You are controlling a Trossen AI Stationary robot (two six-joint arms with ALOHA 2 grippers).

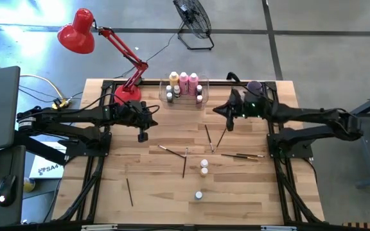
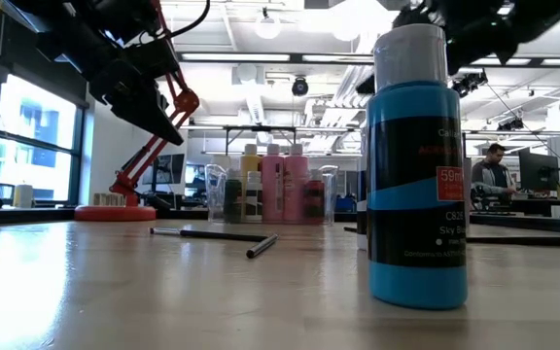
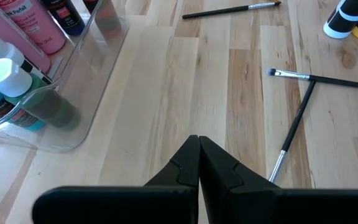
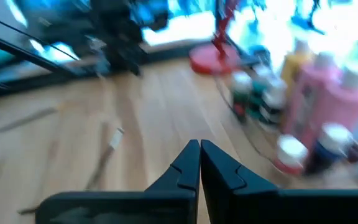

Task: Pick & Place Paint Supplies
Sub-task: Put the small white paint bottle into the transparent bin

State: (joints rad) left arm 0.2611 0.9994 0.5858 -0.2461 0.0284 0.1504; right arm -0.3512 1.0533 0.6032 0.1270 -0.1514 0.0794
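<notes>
Overhead, both arms hang above the wooden bench (image 1: 172,192), each with its jaws pressed together and holding nothing. The left gripper (image 1: 142,136) hovers left of centre, just near of the clear bin (image 1: 185,102); the right gripper (image 1: 229,125) hovers right of centre, beside the lilac cup (image 1: 254,86). Three tall pink and yellow-orange bottles (image 1: 184,82) stand in the bin at the far edge, with a few tiny white-capped bottles (image 1: 169,97) around them. Three more tiny bottles (image 1: 203,168) stand on the open bench nearer the front. Several thin paintbrushes (image 1: 172,151) lie scattered across the middle, two crossing each other. A red desk lamp (image 1: 126,93) sits at the far left corner.
</notes>
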